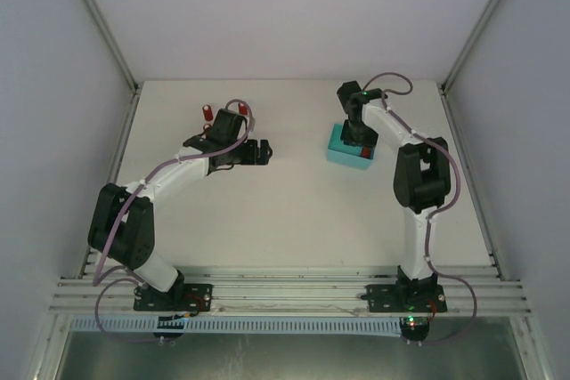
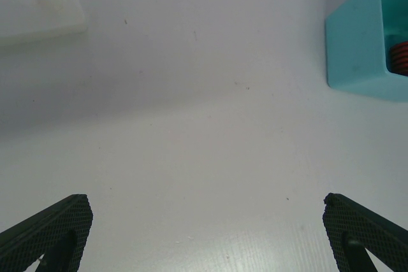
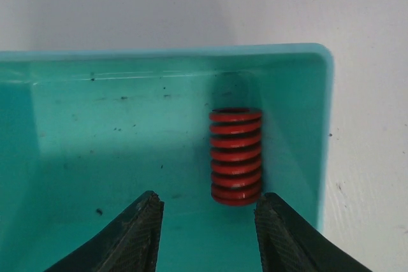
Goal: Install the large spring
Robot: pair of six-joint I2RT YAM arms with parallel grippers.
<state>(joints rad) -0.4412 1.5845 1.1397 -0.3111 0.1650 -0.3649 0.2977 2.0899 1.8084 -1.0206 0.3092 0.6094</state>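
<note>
R gripper [image 3: 207, 229]: fingers parted, empty, bottom centre.
Spring [image 3: 236, 156]: red, inside teal bin [image 3: 127, 71], near right wall.
L gripper [image 2: 204, 237]: fingers spread wide, empty.

In the top view the right arm [image 1: 419, 175] is covering most of the teal bin [image 1: 335, 147]. The left wrist view's right edge is cutting that bin off, leaving only a sliver of the red spring [image 2: 400, 57] showing. Three red-capped items [image 1: 207, 115] beside the left arm [image 1: 169, 180] are appearing too small to identify.
</note>
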